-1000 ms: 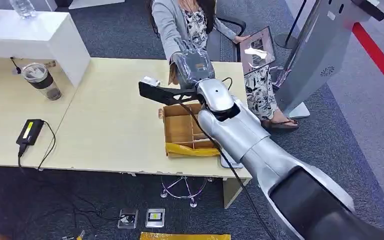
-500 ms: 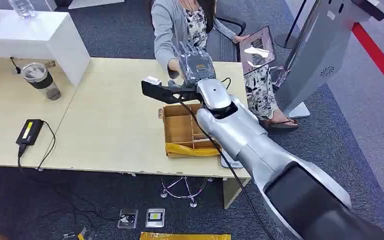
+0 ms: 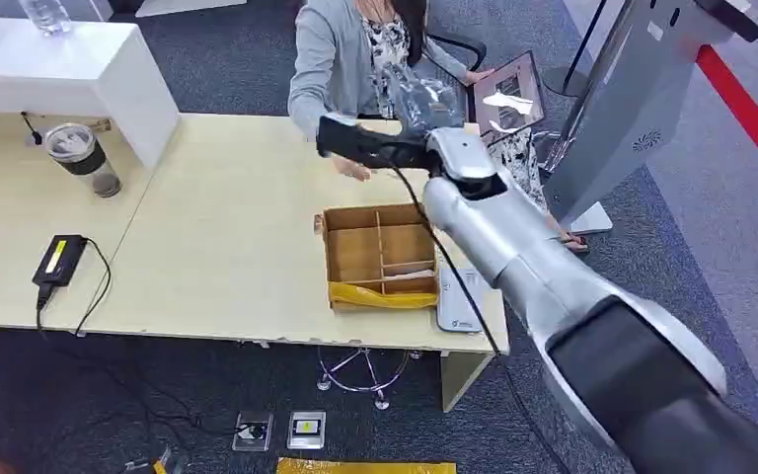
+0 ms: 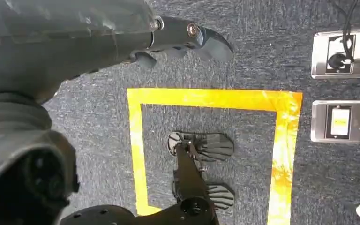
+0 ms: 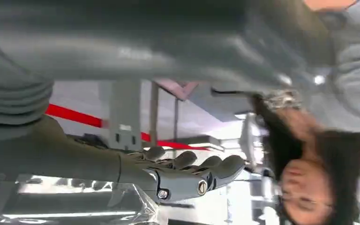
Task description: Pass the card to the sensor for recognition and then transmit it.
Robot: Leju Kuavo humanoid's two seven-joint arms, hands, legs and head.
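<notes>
Silver-armed and lifted higher than a second ago, the right hand (image 3: 416, 97) is hanging beside the seated person (image 3: 341, 59), fingers (image 5: 201, 171) lying straight and empty. Just below it the person's hand (image 3: 355, 170) is withdrawing. The card is probably going with it, though too small to tell, so the handover is looking complete.

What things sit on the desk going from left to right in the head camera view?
Lidded cup → black charger with its cable → person's hand → divided cardboard box → white sheet at the desk's right edge.
</notes>
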